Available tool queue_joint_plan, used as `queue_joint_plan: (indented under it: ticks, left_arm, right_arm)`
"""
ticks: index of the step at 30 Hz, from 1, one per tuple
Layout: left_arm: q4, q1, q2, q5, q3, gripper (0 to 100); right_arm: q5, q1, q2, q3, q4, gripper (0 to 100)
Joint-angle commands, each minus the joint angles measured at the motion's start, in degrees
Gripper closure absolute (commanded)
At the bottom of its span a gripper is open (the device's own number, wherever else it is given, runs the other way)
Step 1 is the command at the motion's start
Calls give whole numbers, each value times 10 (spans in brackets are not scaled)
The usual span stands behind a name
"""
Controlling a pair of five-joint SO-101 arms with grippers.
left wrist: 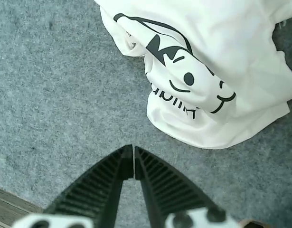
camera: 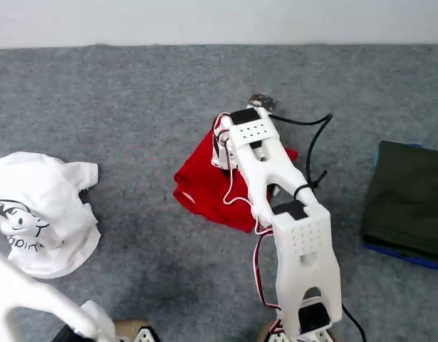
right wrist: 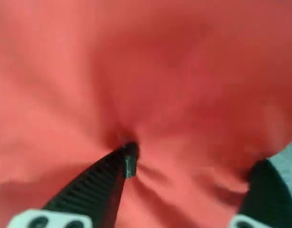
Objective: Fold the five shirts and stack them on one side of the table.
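A crumpled red shirt point(camera: 204, 185) lies in the middle of the grey table. My right arm point(camera: 265, 160) stretches over it, and my right gripper point(right wrist: 193, 164) is open, its fingers spread wide with one fingertip point(right wrist: 129, 159) pressed into the red cloth point(right wrist: 160, 71). A white shirt with a black cartoon print point(camera: 40, 210) lies loosely bunched at the left. My left gripper point(left wrist: 134, 156) is shut on nothing, hovering over bare carpet just short of the white shirt's hem point(left wrist: 202, 95). My left arm point(camera: 23, 292) is at the near left corner.
A folded dark green shirt point(camera: 407, 196) rests on a blue one point(camera: 411, 255) at the right edge. The grey carpet surface point(camera: 133, 107) is bare at the back. A black cable point(camera: 311, 146) loops beside the right arm. A wooden table edge point(left wrist: 8, 204) shows near the left gripper.
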Motion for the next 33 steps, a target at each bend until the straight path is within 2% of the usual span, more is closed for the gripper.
queue_joint_plan:
  ticks: [1,7,9,13,20,26,33]
  left_arm:
    - [-11,-1,-20,-5,-7,981]
    - [-11,-1,-20,-5,-7,981]
    - [-11,-1,-20,-5,-7,981]
    - [-11,-1,-19,-5,-7,981]
    - [-11,-1,-23,-6,-7,981]
    - [-11,-1,-19,-6,-35,981]
    - [-11,0,-19,-6,-41,981]
  right_arm:
    - [-3,18,44,-22,-10,734]
    - [2,25,48,-45,25,998]
    - [27,29,48,-46,44,966]
    - [108,39,17,-55,74,989]
    - [198,72,-124,-55,147,990]
    - [366,134,-255,-55,234,990]
    - [507,244,-396,-22,239,991]
